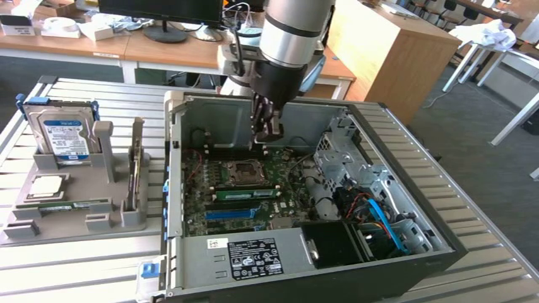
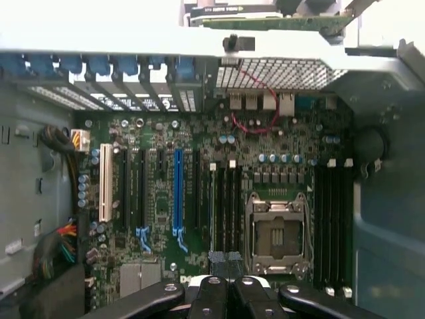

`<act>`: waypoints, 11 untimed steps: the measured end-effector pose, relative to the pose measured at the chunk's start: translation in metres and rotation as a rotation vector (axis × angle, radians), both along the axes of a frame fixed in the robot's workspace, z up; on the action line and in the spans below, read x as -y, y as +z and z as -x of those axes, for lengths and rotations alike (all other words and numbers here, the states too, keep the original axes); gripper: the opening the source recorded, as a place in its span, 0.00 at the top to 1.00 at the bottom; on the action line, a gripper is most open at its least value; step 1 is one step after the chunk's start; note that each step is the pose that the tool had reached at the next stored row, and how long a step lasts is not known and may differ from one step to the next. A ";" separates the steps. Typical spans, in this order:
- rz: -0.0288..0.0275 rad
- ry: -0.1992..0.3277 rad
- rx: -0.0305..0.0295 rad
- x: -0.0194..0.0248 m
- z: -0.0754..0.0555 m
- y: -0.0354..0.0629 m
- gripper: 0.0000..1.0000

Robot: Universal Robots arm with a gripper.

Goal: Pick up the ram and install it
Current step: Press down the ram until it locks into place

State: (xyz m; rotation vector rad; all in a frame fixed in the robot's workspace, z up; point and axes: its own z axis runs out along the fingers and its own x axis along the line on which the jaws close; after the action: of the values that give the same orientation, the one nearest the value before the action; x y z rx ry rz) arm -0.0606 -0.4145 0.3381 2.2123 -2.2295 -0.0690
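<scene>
Over the slatted worktable, an open computer case is laid on its side so the motherboard faces upward for access. Beside it, toward the exterior view's left, a grey parts holder keeps components slotted. The ram, a long thin green stick with dark chips, is seen lying along that holder's front, well apart from the gripper, which is clenched empty above the board.
</scene>
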 end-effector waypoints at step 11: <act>0.0001 0.000 -0.0017 0.0000 -0.017 0.0000 0.90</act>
State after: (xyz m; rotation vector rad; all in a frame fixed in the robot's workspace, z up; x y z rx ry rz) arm -0.0440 -0.4146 0.3382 2.2113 -2.2285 -0.0708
